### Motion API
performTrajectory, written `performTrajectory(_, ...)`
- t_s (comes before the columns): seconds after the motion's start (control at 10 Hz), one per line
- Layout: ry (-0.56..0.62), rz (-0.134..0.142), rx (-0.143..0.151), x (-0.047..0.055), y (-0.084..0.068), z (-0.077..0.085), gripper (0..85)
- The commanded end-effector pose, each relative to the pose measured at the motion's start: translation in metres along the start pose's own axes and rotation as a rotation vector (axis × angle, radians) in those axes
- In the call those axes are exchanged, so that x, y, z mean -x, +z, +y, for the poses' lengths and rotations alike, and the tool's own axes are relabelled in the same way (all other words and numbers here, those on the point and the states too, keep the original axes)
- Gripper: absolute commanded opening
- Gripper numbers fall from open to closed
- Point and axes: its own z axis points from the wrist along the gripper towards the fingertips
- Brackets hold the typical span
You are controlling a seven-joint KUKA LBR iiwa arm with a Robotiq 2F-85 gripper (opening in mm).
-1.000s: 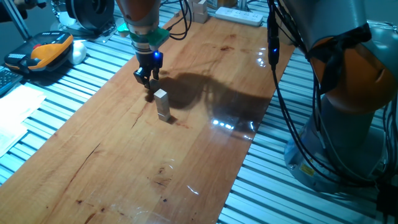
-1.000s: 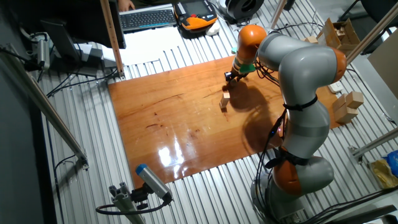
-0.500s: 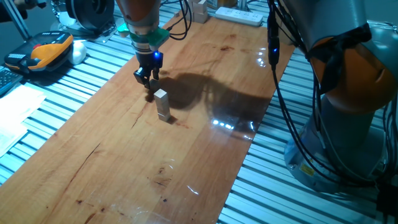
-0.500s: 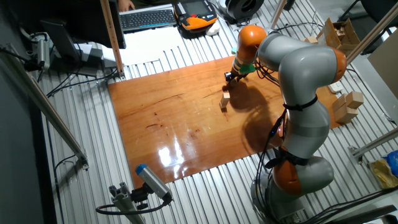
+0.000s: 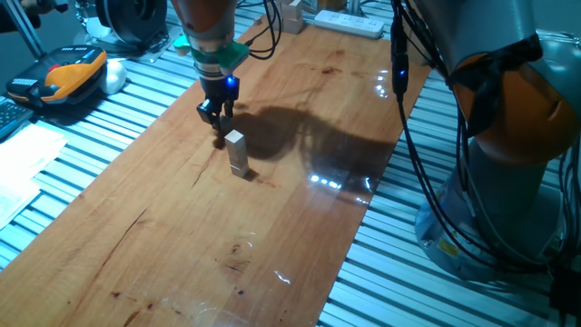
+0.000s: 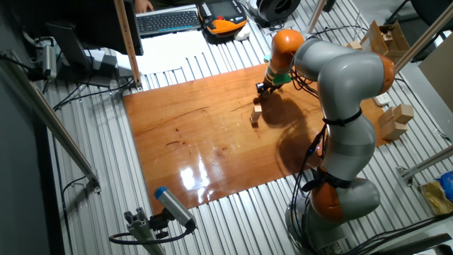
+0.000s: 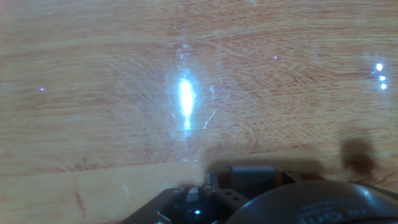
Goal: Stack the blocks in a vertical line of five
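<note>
A short upright stack of pale blocks (image 5: 237, 153) stands near the middle of the wooden board (image 5: 182, 236); it shows as a small pale column (image 6: 255, 116) in the other fixed view. My gripper (image 5: 216, 115) hangs just behind and left of the stack, close to its top and apart from it. Its dark fingers (image 5: 204, 113) stand a little apart with nothing pale between them. In the hand view there is only bare wood (image 7: 186, 93) and the gripper body along the bottom edge; no block shows there. Other loose blocks are seen beside the arm.
A white power strip (image 5: 349, 23) lies at the board's far end. An orange and black device (image 5: 68, 73) sits on the slatted table at left. Larger wooden blocks (image 6: 396, 120) lie right of the arm, whose base (image 5: 508, 182) stands at the board's right.
The gripper has stayed in place beside the stack. The stack has not moved.
</note>
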Motion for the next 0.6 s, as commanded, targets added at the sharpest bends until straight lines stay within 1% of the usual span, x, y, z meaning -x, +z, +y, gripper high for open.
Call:
performTrajectory(0.0, 0.0, 0.0, -0.001, -0.0004, 0.0006, 0.0002, 51.0)
performTrajectory(0.5, -0.005, 0.0, -0.001, -0.0018, 0.0017, 0.0006, 51.0)
